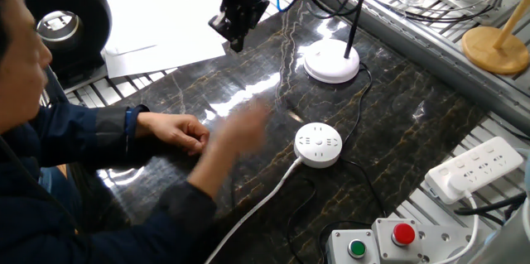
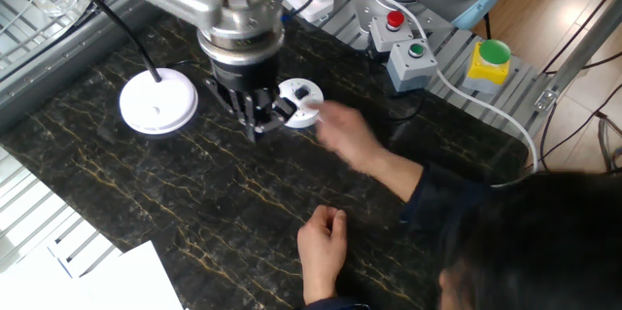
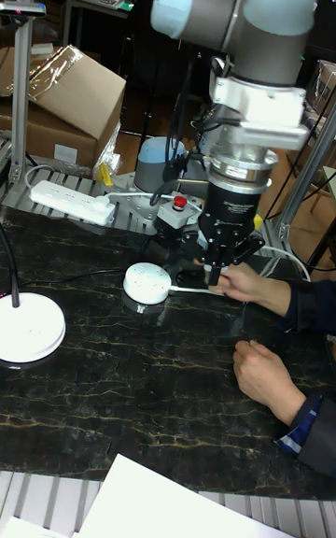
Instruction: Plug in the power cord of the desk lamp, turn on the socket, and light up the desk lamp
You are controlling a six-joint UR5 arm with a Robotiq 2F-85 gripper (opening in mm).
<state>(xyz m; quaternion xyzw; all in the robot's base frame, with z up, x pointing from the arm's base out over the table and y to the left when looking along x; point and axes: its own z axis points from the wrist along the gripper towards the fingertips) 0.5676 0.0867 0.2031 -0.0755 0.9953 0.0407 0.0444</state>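
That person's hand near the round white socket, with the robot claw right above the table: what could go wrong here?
The blurred moving hand sits close to the black three-finger gripper; a descent might strike it.

The hand could nudge the round white puck socket, shifting the robot's target.

The thin black power cord lies loose beside the socket and could snag.

One fixed view: we look down from high beside seated person, across dark table (image 1: 397, 107) toward far rail. Other fixed view: we look steeply down from adjacent side, closer in, gripper (image 2: 255, 120) near frame centre. Tall fixed view: we sit above table edge, facing arm at a downward slant, cardboard boxes behind. All three share socket (image 1: 319, 145), lamp base (image 1: 332, 60), power strip (image 3: 73, 203), red button box (image 2: 394, 24).
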